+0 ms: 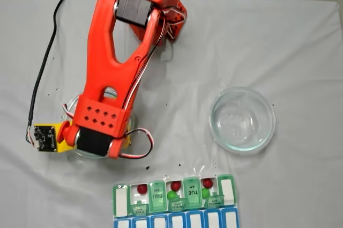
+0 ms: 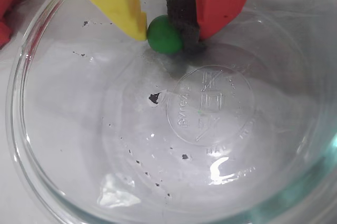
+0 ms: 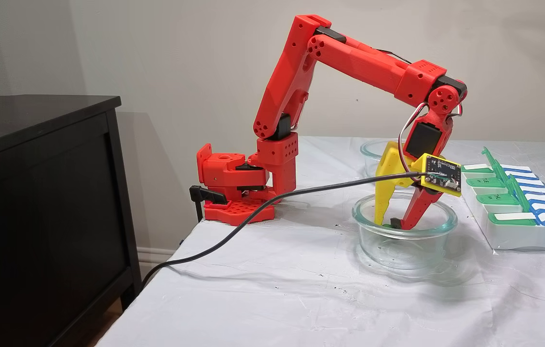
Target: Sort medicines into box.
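In the wrist view a green medicine ball [image 2: 165,34] sits between the yellow finger [image 2: 118,0] and the black pad of the red finger [image 2: 185,21], touching both. My gripper [image 2: 166,35] is shut on it, low inside a clear glass dish [image 2: 31,145]. A fixed view from the side shows the gripper [image 3: 390,224] reaching down into that dish [image 3: 405,241]. The box [image 1: 177,221] lies at the table's front edge with several lids open. Three red balls [image 1: 175,185] and two green balls [image 1: 171,195] lie in its compartments.
A second glass dish [image 1: 242,119], with nothing in it, stands to the right of the arm. A black cable [image 3: 253,217] runs from the wrist across the white cloth and off the table. A black cabinet [image 3: 36,193] stands beside the table.
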You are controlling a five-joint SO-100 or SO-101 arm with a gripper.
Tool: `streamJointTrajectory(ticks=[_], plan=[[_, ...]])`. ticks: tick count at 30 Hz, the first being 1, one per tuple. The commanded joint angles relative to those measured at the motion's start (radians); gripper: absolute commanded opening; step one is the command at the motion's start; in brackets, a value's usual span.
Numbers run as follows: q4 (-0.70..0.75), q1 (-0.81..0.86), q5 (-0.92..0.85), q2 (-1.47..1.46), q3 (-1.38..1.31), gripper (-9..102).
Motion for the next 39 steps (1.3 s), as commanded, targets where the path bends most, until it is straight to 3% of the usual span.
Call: streamJointTrajectory(ticks=[1, 11, 22, 26, 33, 39], plan=[[0.06, 0.015, -0.015, -0.014, -0.067, 0], [0.021, 0.032, 0.003, 0.187, -0.083, 0], [0.06, 0.041, -0.098, 0.523, -0.256, 0], [-0.057, -0.015, -0.043, 0.634, -0.187, 0], [-0.499, -0.207, 0.075, 0.788, 0.199, 0], [-0.652, -0.244, 0.089, 0.73, 0.278, 0]])
